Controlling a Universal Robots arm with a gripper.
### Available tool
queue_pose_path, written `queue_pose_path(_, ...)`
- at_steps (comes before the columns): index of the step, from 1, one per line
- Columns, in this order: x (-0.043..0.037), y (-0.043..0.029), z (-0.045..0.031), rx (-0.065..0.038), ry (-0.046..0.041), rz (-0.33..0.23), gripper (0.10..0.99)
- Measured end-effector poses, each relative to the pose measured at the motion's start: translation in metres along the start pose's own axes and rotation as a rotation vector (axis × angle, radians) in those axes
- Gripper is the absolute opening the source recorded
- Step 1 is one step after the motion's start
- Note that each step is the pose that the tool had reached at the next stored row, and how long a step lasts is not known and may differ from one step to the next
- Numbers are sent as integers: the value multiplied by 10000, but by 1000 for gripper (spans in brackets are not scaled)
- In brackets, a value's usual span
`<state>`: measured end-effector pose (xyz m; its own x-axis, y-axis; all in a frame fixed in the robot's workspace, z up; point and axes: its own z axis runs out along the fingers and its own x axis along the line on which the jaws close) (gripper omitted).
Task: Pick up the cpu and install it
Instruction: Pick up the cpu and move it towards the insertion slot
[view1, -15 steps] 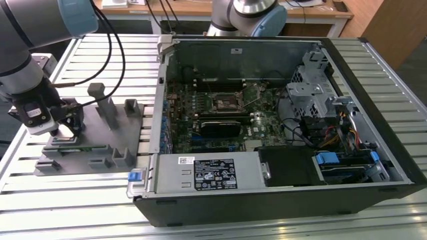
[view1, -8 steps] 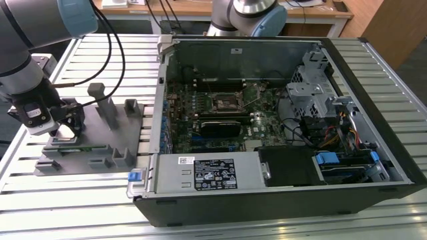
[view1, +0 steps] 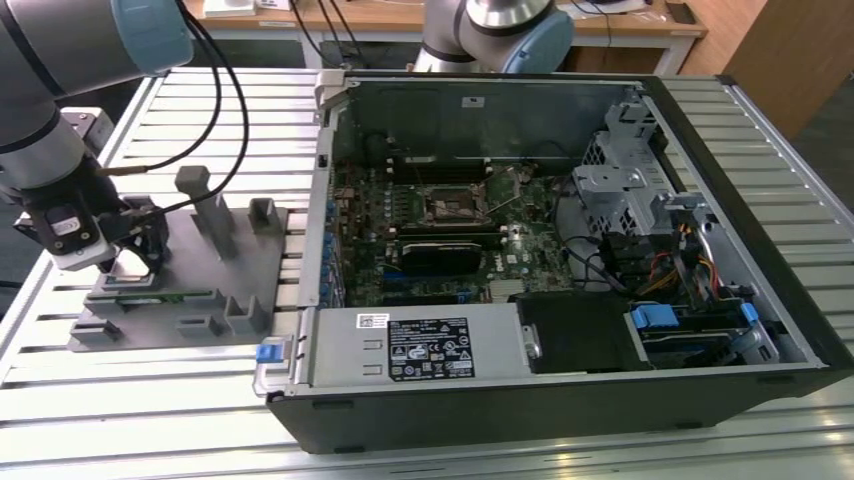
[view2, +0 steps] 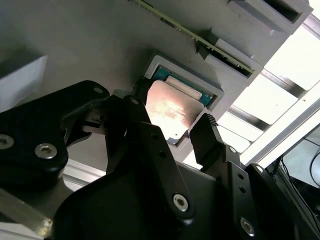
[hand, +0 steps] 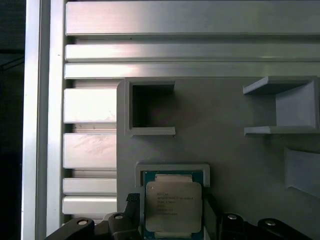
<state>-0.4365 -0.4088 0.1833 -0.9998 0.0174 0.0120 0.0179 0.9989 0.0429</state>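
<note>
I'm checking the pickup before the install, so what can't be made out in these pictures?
1. Exterior view: the pincer hides the pocket in the grey fixture beneath it; the motherboard socket is too small to tell whether it is empty.
2. First wrist view: the near edge of the cpu is cut off by the picture's edge.
3. Second wrist view: glare washes out the cpu's top; the pincer covers part of one side.

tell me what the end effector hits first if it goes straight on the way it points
Most likely the cpu in its pocket on the grey fixture, right ahead of the end effector; depth unclear.
</note>
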Motion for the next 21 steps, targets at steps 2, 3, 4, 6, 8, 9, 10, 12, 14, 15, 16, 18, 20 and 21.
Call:
queue_pose_path(2,1,-1,5,1,1,0,600)
queue_pose_path(3,1,-1,4,0,2,0,600)
queue_pose_path(4,0,0,2,-1,1,0,541)
queue_pose_path(6,1,1,-32,-2,1,0,541)
queue_pose_path(8,2,4,-97,-4,1,0,541)
queue_pose_path(9,2,6,-136,-5,0,1,541)
queue_pose_path(10,3,8,-178,-5,0,1,541)
queue_pose_path(12,4,12,-270,-6,0,1,541)
queue_pose_path(14,5,16,-363,-7,1,0,541)
queue_pose_path(15,5,18,-408,-8,0,1,541)
queue_pose_path(16,6,19,-453,-8,1,0,541)
queue_pose_path(18,7,23,-543,-9,0,0,541)
queue_pose_path(20,8,27,-637,-10,0,0,541)
queue_pose_path(21,9,29,-682,-11,0,0,541)
